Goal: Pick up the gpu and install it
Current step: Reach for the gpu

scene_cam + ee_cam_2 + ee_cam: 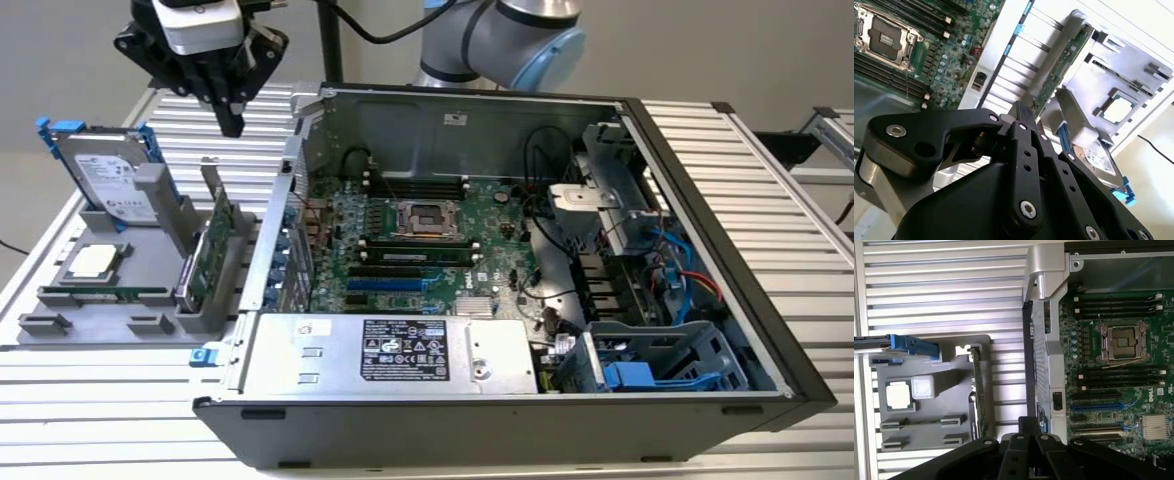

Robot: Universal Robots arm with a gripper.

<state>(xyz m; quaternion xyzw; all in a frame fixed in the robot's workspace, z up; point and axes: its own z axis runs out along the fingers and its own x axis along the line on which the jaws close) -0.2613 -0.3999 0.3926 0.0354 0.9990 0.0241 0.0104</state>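
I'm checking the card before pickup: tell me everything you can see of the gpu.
The gpu is a flat green circuit-board card, thin and rectangular. It stands upright on its long edge in a slot of the gray holder, just off the exterior view's left of the open computer case. Both wrist views show it edge-on. Only the holder touches it. The tool hangs above it, apart from the card.

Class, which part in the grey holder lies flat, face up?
The square silver processor chip; the blue-framed hard drive and green circuit-board card stand on edge.
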